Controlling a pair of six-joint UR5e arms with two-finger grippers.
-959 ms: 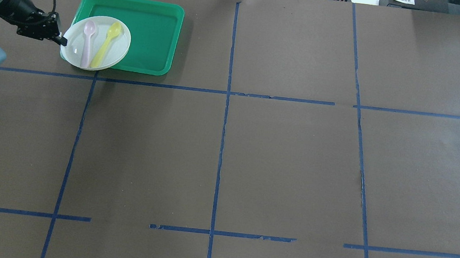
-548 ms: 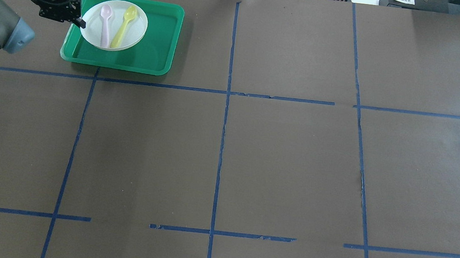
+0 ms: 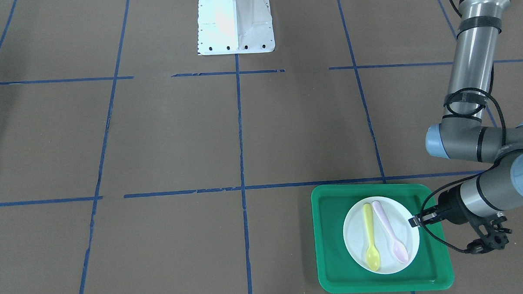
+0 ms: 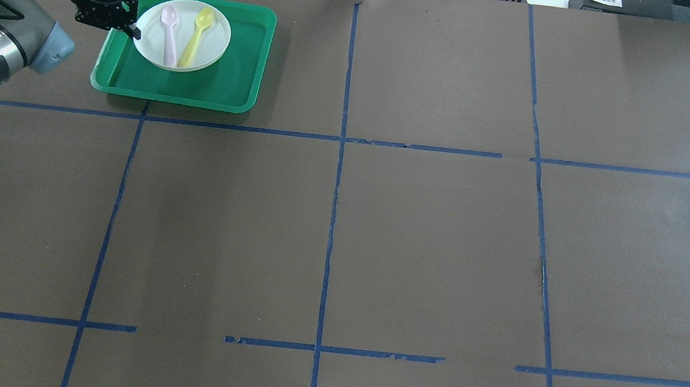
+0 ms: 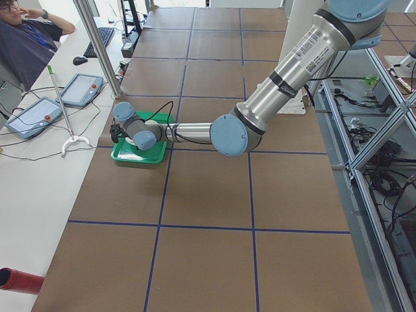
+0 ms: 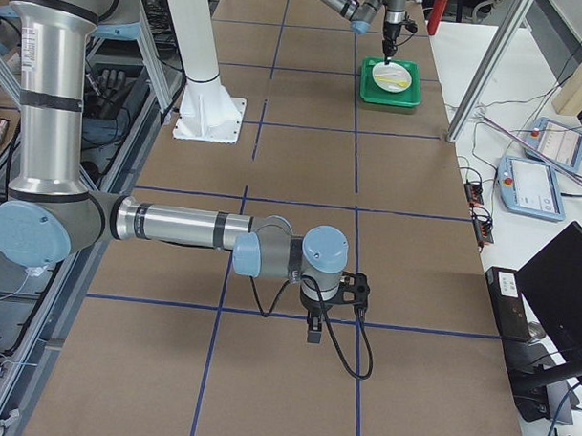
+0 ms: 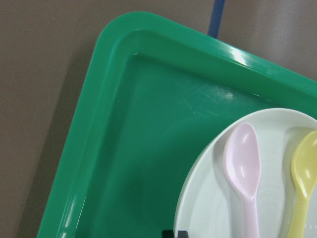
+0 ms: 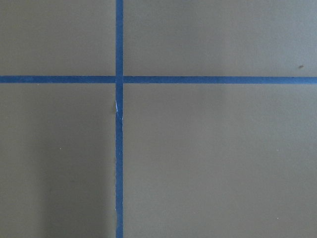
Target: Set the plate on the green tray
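1. The plate [image 4: 214, 45], carrying a pink spoon [image 4: 169, 37] and a yellow spoon [image 4: 194, 40] side by side, lies over the far left part of the green tray [image 4: 235, 79]. In the overhead view it is wholly inside the tray's rim.
2. A shadow on the tray floor beside the plate suggests it is on or just above the surface. Whether it touches cannot be told.
3. The left gripper [image 4: 136, 32] is clamped on the plate's lip, on the side nearest the tray's left wall.
4. The step in hand looks like the set-down, with the carry all but over. The next move calls for letting go of the plate gently so the spoons do not slide. The fingers should then back away without dragging the plate or catching the tray wall.
5. The right gripper [image 6: 312, 329] hangs low over the table, well apart from the tray. Whether its fingers are apart or together cannot be told.
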